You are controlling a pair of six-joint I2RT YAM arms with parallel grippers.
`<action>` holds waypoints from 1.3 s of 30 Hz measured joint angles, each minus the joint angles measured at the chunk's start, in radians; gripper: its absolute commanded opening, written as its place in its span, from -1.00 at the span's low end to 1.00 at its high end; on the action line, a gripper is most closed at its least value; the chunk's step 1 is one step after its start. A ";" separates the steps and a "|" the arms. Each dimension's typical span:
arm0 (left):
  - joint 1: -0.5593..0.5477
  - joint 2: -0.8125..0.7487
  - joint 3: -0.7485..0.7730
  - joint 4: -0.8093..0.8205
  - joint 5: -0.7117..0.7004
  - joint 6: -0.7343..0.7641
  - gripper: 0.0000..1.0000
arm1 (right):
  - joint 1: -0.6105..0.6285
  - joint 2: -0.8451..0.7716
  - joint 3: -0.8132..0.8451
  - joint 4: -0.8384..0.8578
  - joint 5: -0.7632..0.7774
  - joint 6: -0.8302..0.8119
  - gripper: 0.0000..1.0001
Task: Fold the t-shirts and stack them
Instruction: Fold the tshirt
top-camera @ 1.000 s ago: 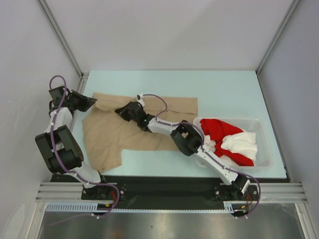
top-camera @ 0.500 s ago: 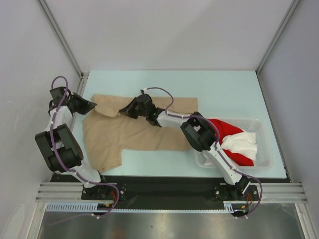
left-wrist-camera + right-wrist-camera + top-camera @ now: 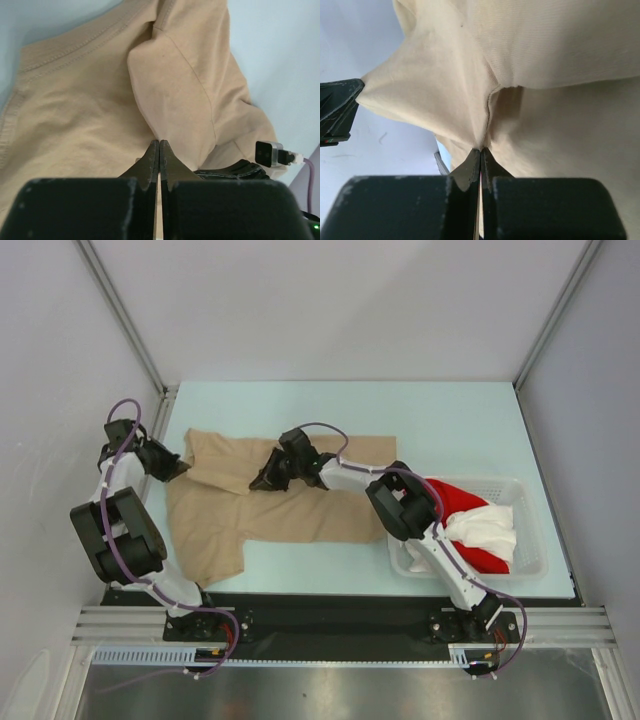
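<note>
Nearest, at the right, a white plastic lattice basket (image 3: pixel 532 540) holds a crumpled bright red t-shirt (image 3: pixel 455 502) and a white t-shirt (image 3: pixel 490 525). Left of it, a beige-tan t-shirt (image 3: pixel 250 515) lies spread on the pale blue table (image 3: pixel 450 420). Farther back, the left gripper (image 3: pixel 182 468) pinches the beige-tan t-shirt's left corner, and the right gripper (image 3: pixel 260 484) is clamped on a raised fold.

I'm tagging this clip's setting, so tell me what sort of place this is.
Most likely a robot lab test cell, not a home: plain grey wall panels enclose a pale blue tabletop, two arms are bolted to an aluminium rail, with a white plastic lattice basket on it.
</note>
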 measured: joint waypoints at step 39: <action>-0.069 0.577 0.587 0.263 -0.094 0.132 -0.04 | -0.542 -0.368 -0.082 -0.680 0.131 -0.624 -0.11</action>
